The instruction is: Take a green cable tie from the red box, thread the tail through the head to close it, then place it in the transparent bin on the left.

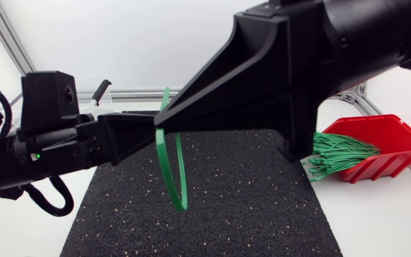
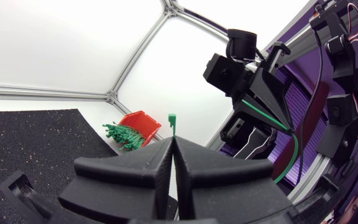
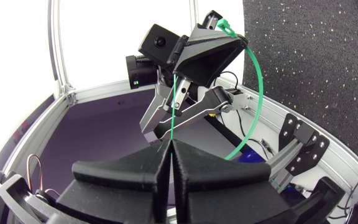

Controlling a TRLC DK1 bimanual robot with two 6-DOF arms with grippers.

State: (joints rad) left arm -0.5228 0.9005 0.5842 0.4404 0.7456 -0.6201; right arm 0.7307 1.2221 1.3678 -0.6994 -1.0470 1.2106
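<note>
The left tool (image 1: 148, 133) and right tool (image 1: 161, 123), tips meeting, each pinch an end of a green cable tie (image 1: 181, 203) looping below them; picking seems done, threading underway, dropping into the bin remains.

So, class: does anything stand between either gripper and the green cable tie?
Nothing visible does. The left gripper and the right gripper are each shut on the green cable tie, which hangs looped above the black mat. The transparent bin is only partly in view, so that path cannot be judged.
</note>
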